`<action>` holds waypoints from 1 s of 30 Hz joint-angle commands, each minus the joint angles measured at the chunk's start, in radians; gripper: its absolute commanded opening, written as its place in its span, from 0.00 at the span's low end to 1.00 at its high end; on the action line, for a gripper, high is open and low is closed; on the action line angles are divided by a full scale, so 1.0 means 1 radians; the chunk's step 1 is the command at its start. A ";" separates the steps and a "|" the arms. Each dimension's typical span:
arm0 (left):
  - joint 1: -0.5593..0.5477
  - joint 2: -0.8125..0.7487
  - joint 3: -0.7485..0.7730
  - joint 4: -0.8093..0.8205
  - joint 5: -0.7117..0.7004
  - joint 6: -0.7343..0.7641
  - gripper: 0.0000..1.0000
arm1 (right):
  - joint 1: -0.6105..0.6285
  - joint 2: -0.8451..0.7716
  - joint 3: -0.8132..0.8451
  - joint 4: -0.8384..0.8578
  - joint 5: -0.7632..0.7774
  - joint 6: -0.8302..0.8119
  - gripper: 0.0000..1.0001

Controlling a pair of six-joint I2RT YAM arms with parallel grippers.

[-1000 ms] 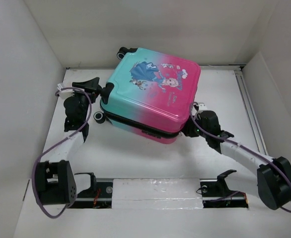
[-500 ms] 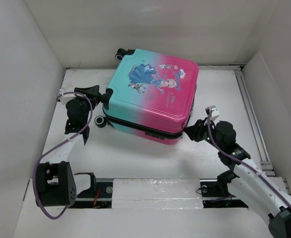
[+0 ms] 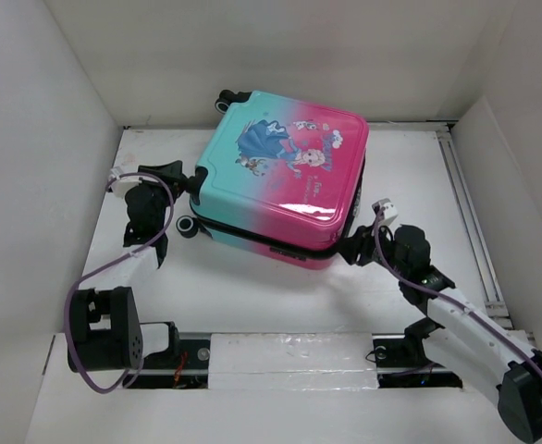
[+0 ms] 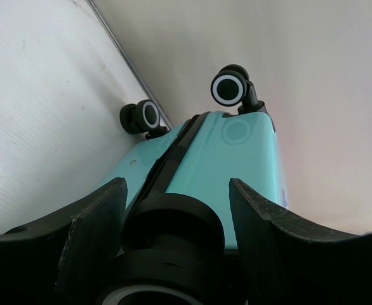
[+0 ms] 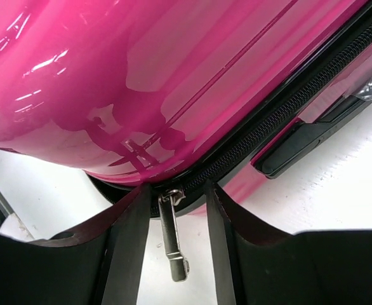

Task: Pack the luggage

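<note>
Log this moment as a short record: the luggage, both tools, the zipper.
luggage: child's hard-shell suitcase lying flat on the table, princess picture up, halves together
left tool: open, fingers on either side of a black corner wheel; contact unclear
right tool: open, fingers straddling the zipper pull, not pinching it
zipper: teeth meshed along the visible stretch
contents: not visible
</note>
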 commanded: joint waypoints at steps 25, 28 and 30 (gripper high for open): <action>-0.026 -0.194 0.047 0.003 0.168 0.006 0.00 | 0.009 -0.081 -0.004 -0.123 -0.036 0.036 0.54; -0.026 -0.182 0.008 0.035 0.168 -0.008 0.00 | 0.018 -0.046 -0.004 -0.054 -0.036 0.027 0.54; -0.026 -0.170 -0.002 0.035 0.168 0.003 0.00 | 0.018 -0.017 -0.004 -0.005 -0.036 0.027 0.54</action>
